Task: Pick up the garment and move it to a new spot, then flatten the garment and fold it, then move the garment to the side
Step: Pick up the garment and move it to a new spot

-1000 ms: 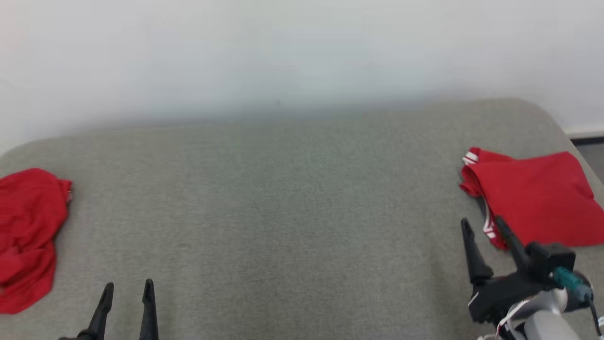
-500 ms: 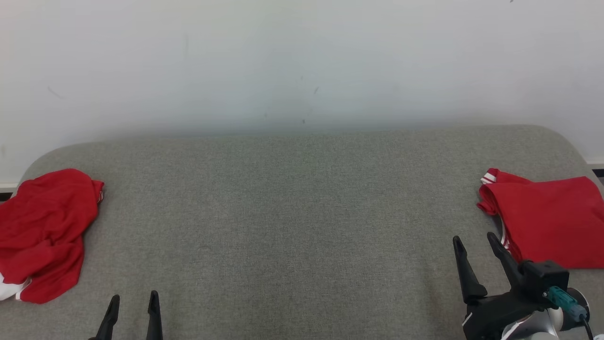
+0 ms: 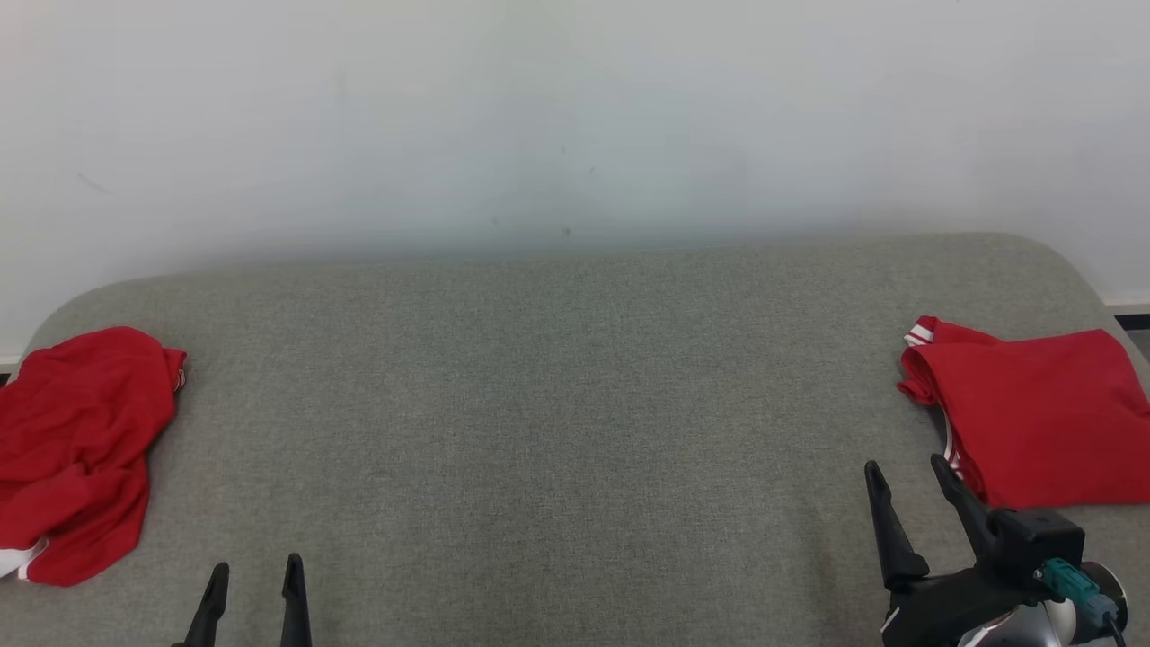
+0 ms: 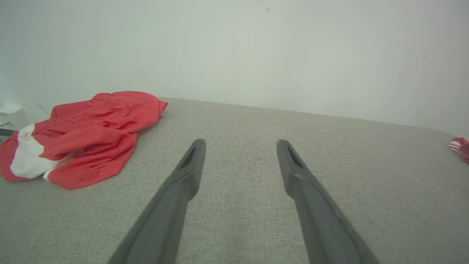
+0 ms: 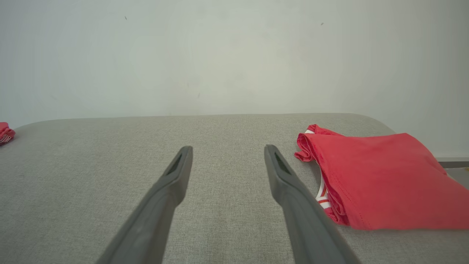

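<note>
Red cloth, two pieces counted. The crumpled red garment [image 3: 81,449] lies in a loose, wrinkled heap at the left end of the worktop [image 3: 557,404], near its rounded far-left corner. The left wrist view shows a white panel on its near end. The folded red garment [image 3: 1042,413] lies flat at the right end. It is a rough rectangle with a smooth top face, its layers bunched along the left side. White-striped trim shows at its far-left corner and along its near-left edge. The two garments are well apart, with bare worktop between them.

Left gripper [image 3: 256,566]: jaws spread wide, holding nothing and touching nothing. It sits at the lower left of the head view, over bare worktop, to the right of the crumpled red garment and apart from it.

Right gripper [image 3: 903,464]: jaws also spread wide and empty. Its right finger ends just beside the near-left corner of the folded red garment; whether it brushes the cloth cannot be told. Its left finger is over bare worktop.

Count: two garments, two grippers, two fingers each.

The fingers are long, dark and tapering, each with a narrow slot near the tip on its inner face. A teal connector [image 3: 1065,575] sits on the right gripper's black body. The worktop is covered in grey woven fabric of fine, even texture, with rounded far corners. Behind it stands a plain pale wall [image 3: 575,117] with a few small dark specks.
</note>
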{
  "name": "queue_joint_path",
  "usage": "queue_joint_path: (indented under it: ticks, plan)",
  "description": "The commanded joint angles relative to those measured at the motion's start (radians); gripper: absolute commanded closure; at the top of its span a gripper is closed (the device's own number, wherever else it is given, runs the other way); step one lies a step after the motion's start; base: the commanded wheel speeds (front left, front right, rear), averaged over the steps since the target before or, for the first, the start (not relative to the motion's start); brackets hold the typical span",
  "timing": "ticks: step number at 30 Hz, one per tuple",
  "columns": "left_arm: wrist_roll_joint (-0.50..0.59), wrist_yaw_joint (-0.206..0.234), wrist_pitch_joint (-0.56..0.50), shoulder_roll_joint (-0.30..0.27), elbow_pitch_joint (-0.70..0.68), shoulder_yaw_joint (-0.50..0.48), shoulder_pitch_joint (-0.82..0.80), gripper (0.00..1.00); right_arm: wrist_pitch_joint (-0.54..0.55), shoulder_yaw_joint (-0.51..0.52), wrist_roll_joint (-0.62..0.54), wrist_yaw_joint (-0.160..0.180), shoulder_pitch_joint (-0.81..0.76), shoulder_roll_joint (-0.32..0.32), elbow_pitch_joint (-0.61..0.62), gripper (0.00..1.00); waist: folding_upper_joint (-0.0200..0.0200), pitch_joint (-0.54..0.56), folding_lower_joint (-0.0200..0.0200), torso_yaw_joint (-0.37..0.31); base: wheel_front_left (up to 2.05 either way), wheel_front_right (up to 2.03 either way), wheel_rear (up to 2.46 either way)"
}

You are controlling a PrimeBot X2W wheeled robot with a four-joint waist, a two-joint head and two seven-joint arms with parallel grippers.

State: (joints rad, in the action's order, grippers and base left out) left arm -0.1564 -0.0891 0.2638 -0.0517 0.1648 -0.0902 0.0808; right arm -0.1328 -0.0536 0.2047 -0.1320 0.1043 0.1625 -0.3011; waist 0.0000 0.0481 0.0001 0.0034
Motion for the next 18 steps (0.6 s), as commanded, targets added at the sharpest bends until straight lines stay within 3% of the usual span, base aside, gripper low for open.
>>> queue_joint_path:
  ticks: [1, 8, 18]
  plan:
    - [-0.001, 0.0, 0.0, 0.001, -0.004, 0.001, 0.007, 0.0, -0.001, 0.002, -0.002, 0.003, -0.005, -0.002, 0.006, 0.0, 0.0, 0.0, -0.0001, 0.0, 0.0, 0.0, 0.0]
    - [-0.012, 0.011, 0.0, 0.001, -0.007, 0.016, 0.003, 0.0, 0.0, 0.018, -0.013, 0.003, -0.017, -0.009, 0.018, 0.0, 0.0, 0.002, -0.0001, 0.026, 0.0, 0.0, 0.0]
    - [0.002, 0.017, 0.0, 0.001, -0.01, 0.014, 0.02, 0.0, -0.002, 0.014, -0.01, 0.003, -0.023, -0.026, 0.01, 0.0, 0.0, 0.007, -0.0001, 0.156, 0.0, 0.0, 0.0]
